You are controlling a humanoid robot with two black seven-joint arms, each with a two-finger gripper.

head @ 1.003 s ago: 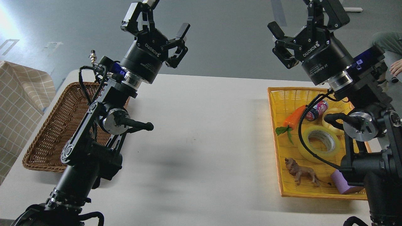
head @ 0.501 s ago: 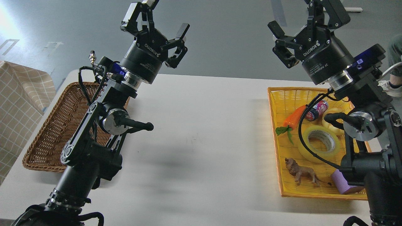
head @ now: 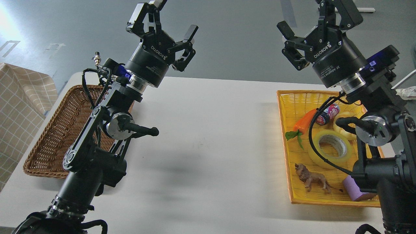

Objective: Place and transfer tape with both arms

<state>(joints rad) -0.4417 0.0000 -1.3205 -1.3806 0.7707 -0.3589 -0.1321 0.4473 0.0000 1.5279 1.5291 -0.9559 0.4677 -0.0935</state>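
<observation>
Head view: both arms raised over the table, nothing held.
tape [head: 331,148]: lies flat, core hole up, in the yellow basket [head: 294,97] at 3 o'clock of frame; a black cable from the right arm crosses its left and lower edge.
tape neighbours: carrot toy [head: 304,122] at its 10 o'clock, small can [head: 327,114] at 12, pale croissant-shaped toy [head: 345,125] at 1 and just beside it, lion figure [head: 311,178] at 7, purple block [head: 356,190] at 5, partly hidden by the arm.
yellow basket: sits on the right side of the white table [head: 211,139], reaching close to the right edge of the tabletop.
right gripper [head: 313,16]: up at 1 o'clock of frame, well above the basket, fingers spread apart, empty; upper finger runs out of the top edge.
right arm [head: 373,130]: comes in from 5 o'clock, silver joint covers the basket's right part.
left gripper [head: 167,21]: at 11 o'clock of frame, fingers spread apart, empty, well apart from the tape.
left arm [head: 97,152]: comes in from 7 o'clock, crosses in front of the brown wicker basket.
brown wicker basket [head: 55,136]: at 9 o'clock on the table's left side; visible part shows no contents.
checked cloth [head: 19,107]: beyond the left table edge, at 9 o'clock.
</observation>
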